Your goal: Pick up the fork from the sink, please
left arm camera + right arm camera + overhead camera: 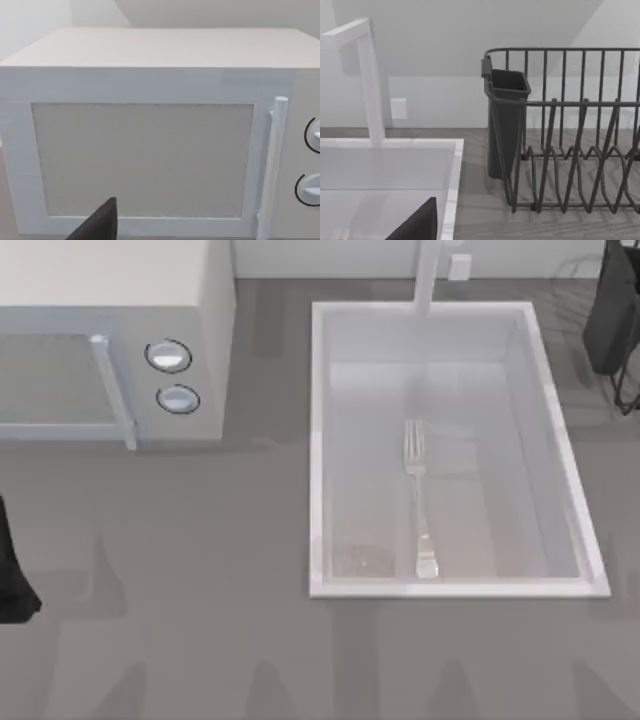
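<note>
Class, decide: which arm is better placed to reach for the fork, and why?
Probably the right. The fork lies in the sink on the table's right, beside the right arm; the left arm faces the microwave.

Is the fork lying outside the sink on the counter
No, the fork lies flat on the floor of the sink, tines pointing toward the faucet.

- A kitchen is indicated by a microwave (110, 350) set on the grey counter (200, 640).
- A sink (320, 440) with faucet (428, 280) and a dish rack (570, 150) are seen.
</note>
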Action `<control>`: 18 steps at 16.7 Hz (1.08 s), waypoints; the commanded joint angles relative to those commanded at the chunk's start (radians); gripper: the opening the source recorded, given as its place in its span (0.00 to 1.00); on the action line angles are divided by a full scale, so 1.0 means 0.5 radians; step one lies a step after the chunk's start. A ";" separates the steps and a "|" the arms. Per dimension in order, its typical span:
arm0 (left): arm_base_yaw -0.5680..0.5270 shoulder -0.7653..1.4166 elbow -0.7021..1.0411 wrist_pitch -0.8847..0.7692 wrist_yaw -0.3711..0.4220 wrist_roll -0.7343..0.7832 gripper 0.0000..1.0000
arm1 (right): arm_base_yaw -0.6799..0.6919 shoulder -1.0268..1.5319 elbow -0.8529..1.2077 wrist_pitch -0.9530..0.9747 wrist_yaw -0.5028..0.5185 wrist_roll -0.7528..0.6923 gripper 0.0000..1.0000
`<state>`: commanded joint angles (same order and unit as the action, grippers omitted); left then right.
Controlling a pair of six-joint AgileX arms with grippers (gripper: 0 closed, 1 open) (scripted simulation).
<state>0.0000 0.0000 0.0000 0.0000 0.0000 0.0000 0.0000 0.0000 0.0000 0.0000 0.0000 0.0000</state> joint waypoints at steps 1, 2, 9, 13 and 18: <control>0.000 0.000 0.000 0.000 0.000 0.000 1.00 | 0.000 0.000 0.000 0.000 0.000 0.000 1.00; 0.000 0.000 0.000 0.000 0.000 0.000 1.00 | 0.000 0.000 0.000 0.000 0.000 0.000 1.00; 0.000 0.000 0.000 0.000 0.000 0.000 1.00 | 0.000 0.000 0.000 0.000 0.000 0.000 1.00; 0.000 0.000 0.000 0.000 0.000 0.000 1.00 | 0.000 0.000 0.000 0.000 0.000 0.000 1.00; 0.000 0.000 0.000 0.000 0.000 0.000 1.00 | 0.010 0.050 0.050 -0.029 -0.001 0.009 1.00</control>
<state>0.0000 0.0000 0.0000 0.0000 0.0000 0.0000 0.0050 0.0252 0.0250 -0.0147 -0.0004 0.0044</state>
